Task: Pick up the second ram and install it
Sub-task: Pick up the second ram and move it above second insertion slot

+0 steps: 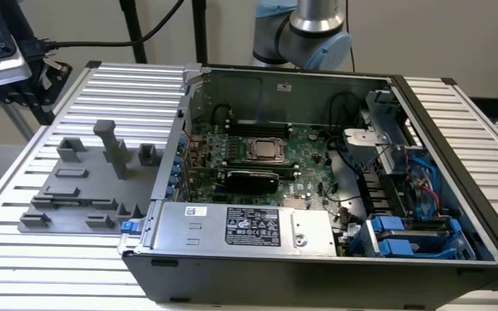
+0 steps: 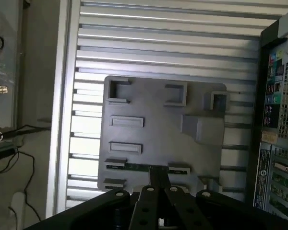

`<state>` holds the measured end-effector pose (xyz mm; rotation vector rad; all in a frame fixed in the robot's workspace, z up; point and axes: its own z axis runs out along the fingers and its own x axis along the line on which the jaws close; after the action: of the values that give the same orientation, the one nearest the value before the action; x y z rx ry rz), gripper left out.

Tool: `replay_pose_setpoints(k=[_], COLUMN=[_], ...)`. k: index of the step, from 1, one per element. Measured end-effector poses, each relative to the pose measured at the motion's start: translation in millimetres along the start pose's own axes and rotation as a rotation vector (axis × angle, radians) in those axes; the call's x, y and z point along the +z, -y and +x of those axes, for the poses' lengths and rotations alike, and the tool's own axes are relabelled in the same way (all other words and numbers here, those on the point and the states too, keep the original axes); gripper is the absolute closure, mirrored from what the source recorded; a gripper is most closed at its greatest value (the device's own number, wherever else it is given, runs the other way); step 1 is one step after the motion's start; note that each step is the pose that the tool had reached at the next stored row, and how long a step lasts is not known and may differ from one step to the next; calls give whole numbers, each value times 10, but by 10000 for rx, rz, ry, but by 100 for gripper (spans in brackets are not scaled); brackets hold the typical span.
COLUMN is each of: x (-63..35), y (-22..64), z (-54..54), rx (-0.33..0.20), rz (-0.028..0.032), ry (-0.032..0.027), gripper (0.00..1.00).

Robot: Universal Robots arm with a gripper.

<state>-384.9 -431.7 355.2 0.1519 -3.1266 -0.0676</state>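
Grey holder plate (image 1: 85, 184) sits on the slatted table (image 1: 50, 275) at the exterior view's left, with the open computer case (image 1: 318, 285) to its right. On that plate the second ram (image 2: 136, 166), a green stick, lies between two holder blocks (image 2: 115, 165). Its long axis runs crosswise to the gripper (image 2: 159, 176), whose tip lines up with the stick's middle. The gripper is not closed on the stick.
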Motion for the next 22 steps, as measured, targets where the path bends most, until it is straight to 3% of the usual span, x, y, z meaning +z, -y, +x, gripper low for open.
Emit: replay_pose_setpoints(k=[22], x=[121], y=[6], z=[-1], rx=[-4003], rz=[38], ry=[-163], gripper=[100])
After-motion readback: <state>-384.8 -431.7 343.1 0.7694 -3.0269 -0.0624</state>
